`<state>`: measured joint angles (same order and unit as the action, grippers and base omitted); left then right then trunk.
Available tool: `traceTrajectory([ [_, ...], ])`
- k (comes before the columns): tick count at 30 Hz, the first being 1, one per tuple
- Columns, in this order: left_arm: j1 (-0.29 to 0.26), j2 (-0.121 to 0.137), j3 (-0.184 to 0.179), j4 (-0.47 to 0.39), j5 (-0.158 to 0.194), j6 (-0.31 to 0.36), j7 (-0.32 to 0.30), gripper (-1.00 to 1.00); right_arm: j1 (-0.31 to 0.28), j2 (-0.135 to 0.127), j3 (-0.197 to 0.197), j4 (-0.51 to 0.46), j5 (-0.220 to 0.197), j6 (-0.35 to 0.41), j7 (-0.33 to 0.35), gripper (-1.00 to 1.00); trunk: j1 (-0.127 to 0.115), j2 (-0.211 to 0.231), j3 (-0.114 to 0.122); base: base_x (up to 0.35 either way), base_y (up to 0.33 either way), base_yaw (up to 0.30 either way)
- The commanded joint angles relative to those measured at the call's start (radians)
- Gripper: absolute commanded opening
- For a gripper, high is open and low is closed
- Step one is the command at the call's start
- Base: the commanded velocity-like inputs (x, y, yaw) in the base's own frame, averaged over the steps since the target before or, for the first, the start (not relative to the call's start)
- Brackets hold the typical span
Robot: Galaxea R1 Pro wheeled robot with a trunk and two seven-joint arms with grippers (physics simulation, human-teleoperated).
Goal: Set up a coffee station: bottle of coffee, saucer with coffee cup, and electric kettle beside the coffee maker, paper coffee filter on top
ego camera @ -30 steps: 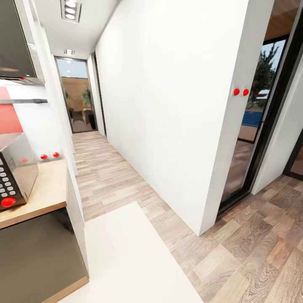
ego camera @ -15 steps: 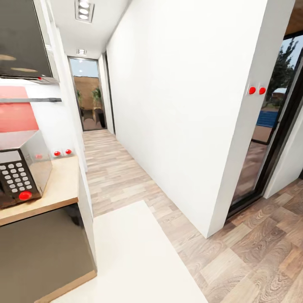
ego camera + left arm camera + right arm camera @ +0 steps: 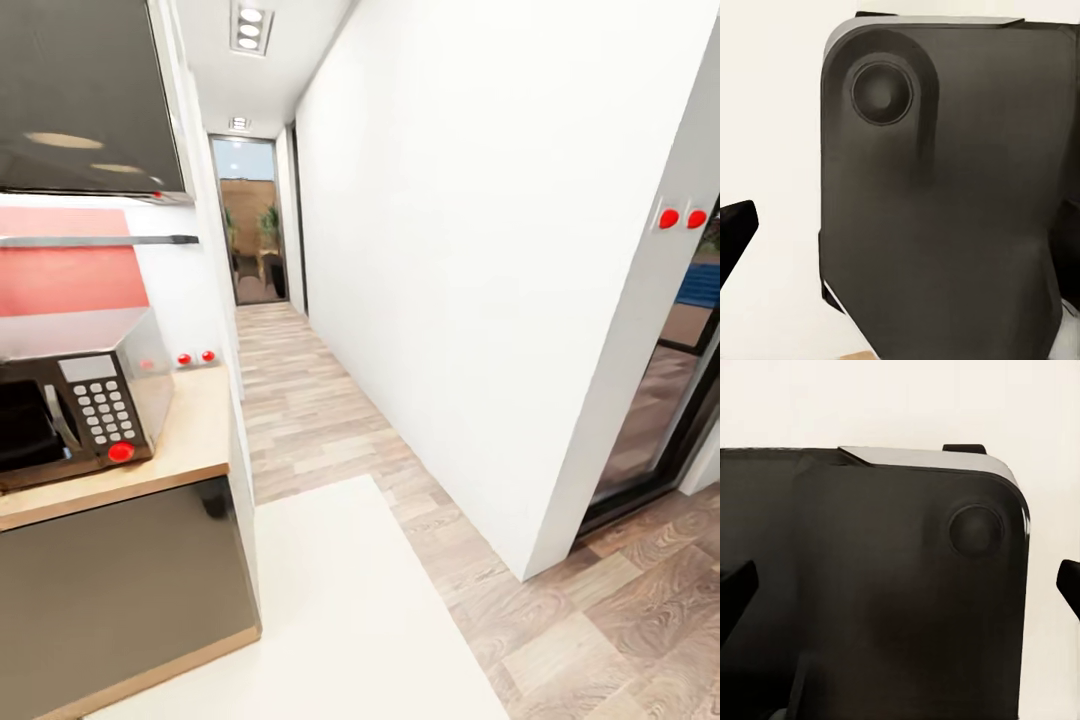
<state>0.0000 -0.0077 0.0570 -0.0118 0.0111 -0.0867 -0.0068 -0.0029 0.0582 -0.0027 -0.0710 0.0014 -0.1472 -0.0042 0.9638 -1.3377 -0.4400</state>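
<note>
White flooring (image 3: 330, 610) lies nearest in the head view, beside a dark cabinet front (image 3: 120, 580) under a wooden countertop (image 3: 190, 440). On that countertop sits a microwave (image 3: 80, 400) with a keypad and a red knob. Beyond it, plank floor (image 3: 300, 400) runs down a hallway to a glass door (image 3: 255, 220). Each wrist view looks onto a dark rounded housing (image 3: 945, 225) (image 3: 870, 600), possibly the robot's own body; dark finger tips edge both pictures, but I cannot tell how far either pincer is open.

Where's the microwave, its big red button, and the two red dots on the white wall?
microwave (image 3: 75, 400), head view, on its front keypad panel.
big red button (image 3: 121, 452), head view, on the button's middle.
two red dots (image 3: 669, 218), head view, on the left dot.
</note>
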Motion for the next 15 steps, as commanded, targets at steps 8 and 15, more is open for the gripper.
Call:
traceTrajectory([
  [8, 0.0, 0.0, 0.013, 0.0, 0.001, -0.005, -0.001, 1.0, 0.0, 0.0, 0.0, 0.0, 0.0, -0.003, 0.0, 1.0, -0.031, 0.056, 0.017, 0.0, 0.0, 0.235],
  [15, 0.0, 0.0, 0.014, 0.0, 0.001, -0.006, -0.001, 1.0, 0.0, 0.0, 0.0, 0.0, 0.0, -0.003, 0.0, 1.0, -0.058, 0.105, 0.033, 0.0, 0.0, 0.235],
])
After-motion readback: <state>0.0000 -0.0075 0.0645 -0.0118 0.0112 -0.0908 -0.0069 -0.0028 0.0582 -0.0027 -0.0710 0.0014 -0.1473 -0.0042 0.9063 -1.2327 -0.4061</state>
